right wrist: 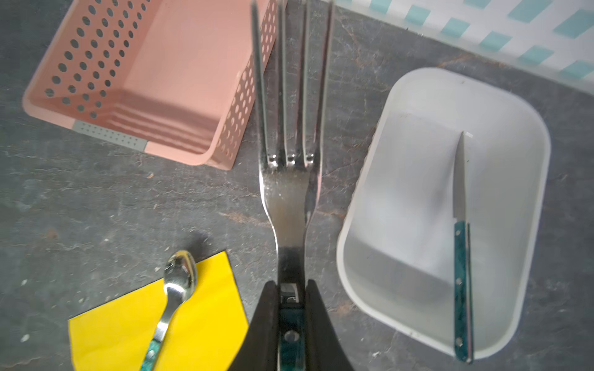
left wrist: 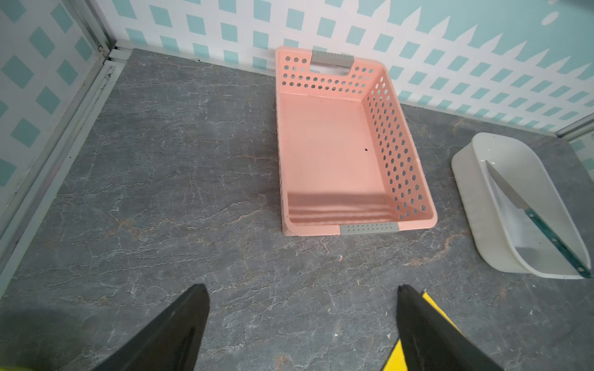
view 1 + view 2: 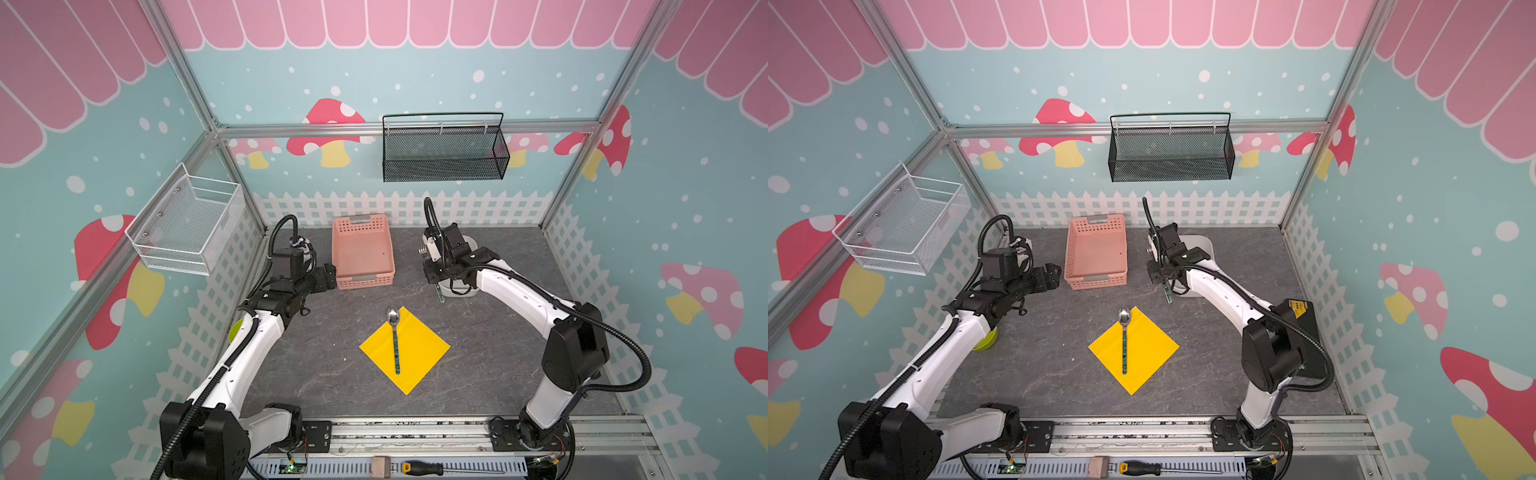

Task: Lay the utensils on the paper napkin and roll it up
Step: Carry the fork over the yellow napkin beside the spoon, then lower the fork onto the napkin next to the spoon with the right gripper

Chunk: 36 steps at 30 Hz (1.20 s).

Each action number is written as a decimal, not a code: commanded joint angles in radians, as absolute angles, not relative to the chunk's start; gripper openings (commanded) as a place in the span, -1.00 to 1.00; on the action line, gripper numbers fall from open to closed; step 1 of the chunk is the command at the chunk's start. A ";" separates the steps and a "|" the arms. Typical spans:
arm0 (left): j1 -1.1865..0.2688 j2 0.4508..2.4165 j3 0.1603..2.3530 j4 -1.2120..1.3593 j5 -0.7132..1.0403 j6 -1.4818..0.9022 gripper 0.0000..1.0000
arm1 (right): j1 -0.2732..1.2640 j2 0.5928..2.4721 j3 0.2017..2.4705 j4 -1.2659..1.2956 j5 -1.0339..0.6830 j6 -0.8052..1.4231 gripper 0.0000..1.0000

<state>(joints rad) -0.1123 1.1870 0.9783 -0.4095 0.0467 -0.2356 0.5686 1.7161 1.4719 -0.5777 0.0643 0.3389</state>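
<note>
Pinching the fork (image 1: 289,199) by its handle, the right gripper (image 1: 291,289) looked solid; stiff, slippery metal though. Left gripper (image 2: 301,286) gaped empty.

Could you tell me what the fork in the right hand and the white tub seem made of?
The silver fork with the teal-patterned dark handle: polished metal, since its tines and neck show mirror-like reflections; the handle looks like riveted plastic or resin. The white rounded-rectangular tub: probably matte moulded plastic, given its soft sheen.
</note>
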 commanded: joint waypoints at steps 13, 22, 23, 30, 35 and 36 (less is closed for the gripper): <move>-0.153 1.184 0.998 -0.469 0.139 -0.295 0.84 | 0.702 1.689 1.307 -0.669 -0.012 0.786 -0.95; -0.220 1.189 1.028 -0.526 0.032 -0.272 0.87 | 0.745 1.819 1.375 -0.689 -0.051 0.866 -0.97; -0.222 1.190 1.031 -0.528 0.028 -0.274 0.88 | 0.750 1.833 1.383 -0.689 -0.055 0.870 -0.97; -0.224 1.202 1.037 -0.539 0.014 -0.275 0.89 | 0.767 1.891 1.433 -0.717 -0.073 0.868 -0.97; -0.242 1.207 1.045 -0.556 -0.012 -0.263 0.89 | 0.771 1.944 1.431 -0.721 -0.089 0.871 -0.98; -0.248 1.209 1.047 -0.561 -0.024 -0.259 0.89 | 0.772 1.946 1.431 -0.722 -0.092 0.871 -0.98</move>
<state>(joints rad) -0.2310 1.2030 1.0145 -0.5312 0.0151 -0.2794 0.7631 1.9228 1.4078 -0.6918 -0.0822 0.8471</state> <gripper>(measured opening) 0.944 0.136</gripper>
